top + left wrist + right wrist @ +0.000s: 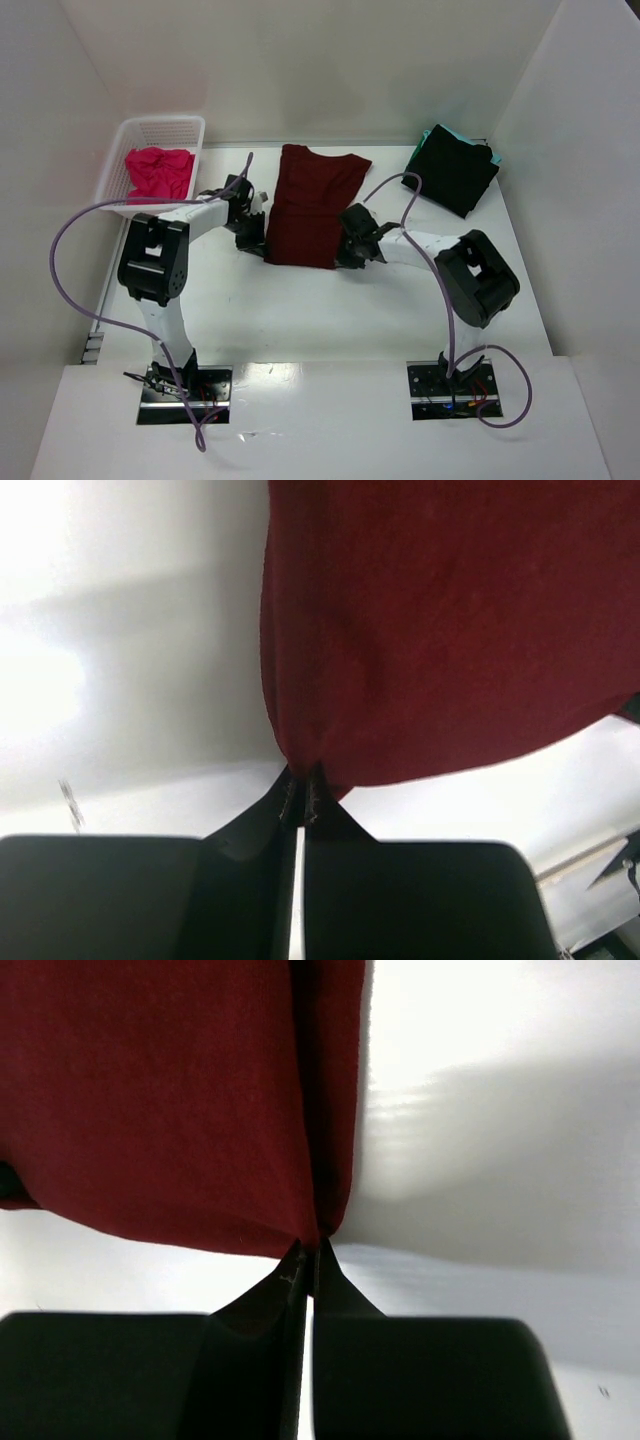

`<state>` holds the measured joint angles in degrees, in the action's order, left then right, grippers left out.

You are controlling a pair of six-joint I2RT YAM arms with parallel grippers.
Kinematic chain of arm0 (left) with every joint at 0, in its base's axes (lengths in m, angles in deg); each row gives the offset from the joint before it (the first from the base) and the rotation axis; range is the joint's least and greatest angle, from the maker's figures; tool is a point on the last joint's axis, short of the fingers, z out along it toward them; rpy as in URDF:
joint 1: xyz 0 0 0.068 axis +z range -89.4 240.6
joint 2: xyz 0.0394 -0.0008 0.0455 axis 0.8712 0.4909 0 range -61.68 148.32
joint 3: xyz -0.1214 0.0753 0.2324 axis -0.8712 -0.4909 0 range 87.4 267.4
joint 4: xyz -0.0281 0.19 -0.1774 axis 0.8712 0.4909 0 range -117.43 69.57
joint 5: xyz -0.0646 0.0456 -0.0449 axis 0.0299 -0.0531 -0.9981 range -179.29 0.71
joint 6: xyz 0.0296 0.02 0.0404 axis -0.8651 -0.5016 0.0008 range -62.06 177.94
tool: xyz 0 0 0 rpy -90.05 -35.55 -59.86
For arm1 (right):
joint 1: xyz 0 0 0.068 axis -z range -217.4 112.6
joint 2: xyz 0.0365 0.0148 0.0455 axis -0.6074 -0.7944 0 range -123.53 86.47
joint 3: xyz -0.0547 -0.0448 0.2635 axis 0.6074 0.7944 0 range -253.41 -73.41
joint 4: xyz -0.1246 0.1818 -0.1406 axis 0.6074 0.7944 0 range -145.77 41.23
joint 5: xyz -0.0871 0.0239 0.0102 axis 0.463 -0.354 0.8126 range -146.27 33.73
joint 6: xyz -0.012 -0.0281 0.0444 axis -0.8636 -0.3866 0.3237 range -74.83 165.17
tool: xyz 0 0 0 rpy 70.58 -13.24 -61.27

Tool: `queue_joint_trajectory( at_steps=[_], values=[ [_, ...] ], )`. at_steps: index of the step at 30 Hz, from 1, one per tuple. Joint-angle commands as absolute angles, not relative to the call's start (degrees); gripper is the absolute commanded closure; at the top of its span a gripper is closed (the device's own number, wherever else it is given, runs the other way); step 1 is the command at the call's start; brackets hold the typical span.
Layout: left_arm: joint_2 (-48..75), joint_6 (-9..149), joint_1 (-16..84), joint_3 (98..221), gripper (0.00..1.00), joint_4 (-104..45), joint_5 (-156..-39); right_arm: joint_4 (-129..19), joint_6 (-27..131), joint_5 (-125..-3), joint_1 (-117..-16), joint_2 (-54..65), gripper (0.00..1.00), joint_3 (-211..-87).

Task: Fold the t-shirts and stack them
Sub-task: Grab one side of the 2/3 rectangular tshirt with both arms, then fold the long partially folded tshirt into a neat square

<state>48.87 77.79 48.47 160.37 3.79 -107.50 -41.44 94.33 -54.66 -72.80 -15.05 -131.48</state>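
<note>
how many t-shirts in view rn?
4. Maroon t-shirt flat in the centre; pink t-shirt bunched in the basket, far left; black t-shirt folded far right, atop a teal t-shirt that only peeks out. More could be hidden under them.

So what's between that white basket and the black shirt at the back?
The maroon t-shirt, lying flat, its near corners pinched by the left gripper and right gripper; the overhead view shows it.

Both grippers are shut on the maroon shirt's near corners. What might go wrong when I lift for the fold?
1. The left gripper and right gripper each hold only the tip of a corner of the maroon shirt, so the cloth may slip out.
2. The left arm sits close to the basket; a wide swing could nudge it.
</note>
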Motion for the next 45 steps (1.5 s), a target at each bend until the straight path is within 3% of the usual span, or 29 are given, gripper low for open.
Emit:
queue_joint_trajectory(
  at_steps=[1, 11, 23, 27, 45],
  values=[
    [43.6, 78.3, 48.5, 158.0, 1.00, 5.6, -107.5, -39.0, 94.7, -51.0, -73.2, -9.2, 1.00, -129.5],
    [31.9, 80.3, 43.4, 152.5, 1.00, 13.3, -107.9, -31.9, 94.7, -50.4, -73.2, 6.1, 1.00, -123.3],
    [13.3, 91.9, 35.3, 151.7, 1.00, 24.5, -99.6, -19.9, 96.6, -50.5, -76.2, 20.2, 1.00, -126.3],
    [12.5, 92.5, 35.3, 156.2, 1.00, 27.0, -95.8, -18.8, 96.4, -48.6, -76.2, 23.0, 1.00, -129.1],
    [40.8, 87.0, 40.9, 187.4, 1.00, 22.3, -90.4, -32.3, 81.0, -50.0, -63.5, -4.6, 1.00, -152.0]
  ],
)
